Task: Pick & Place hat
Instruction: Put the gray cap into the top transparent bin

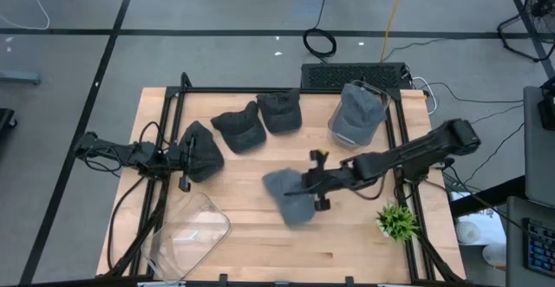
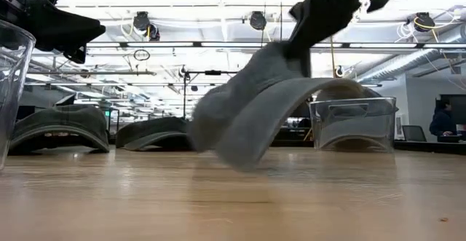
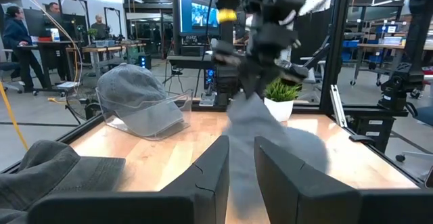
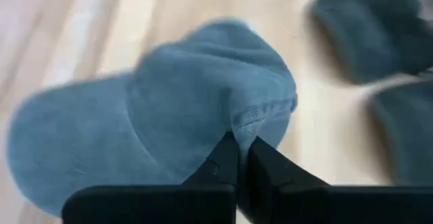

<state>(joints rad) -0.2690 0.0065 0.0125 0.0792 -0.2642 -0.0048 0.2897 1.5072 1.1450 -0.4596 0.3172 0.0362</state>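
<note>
A grey-blue cap [image 1: 289,197] sits right of the table's middle, under my right gripper [image 1: 310,183], which is shut on it. The low view shows the cap [image 2: 247,117] hanging aslant below that gripper [image 2: 298,48]. Whether its low end touches the wood, I cannot tell. My left gripper [image 1: 184,159] waits at the table's left, open, beside a dark cap [image 1: 203,148] lying on the wood. Its fingers [image 3: 216,173] point across the table toward the held cap [image 3: 260,126]. My right gripper [image 4: 238,153] pinches the cap's crown at its lower edge [image 4: 247,122] between both fingertips, where the cloth puckers into a small fold. The fingers come slanting down from the table's right side. The cap hangs tilted below them, its brim [image 4: 61,149] spread away from the gripper.
Two more dark caps [image 1: 238,131] [image 1: 279,111] lie at the far middle. A light grey cap rests in a clear bin [image 1: 357,114] at far right. Another clear bin [image 1: 186,233] lies near left. A small green plant [image 1: 397,222] stands near right. Black frame rails [image 1: 408,148] edge the table.
</note>
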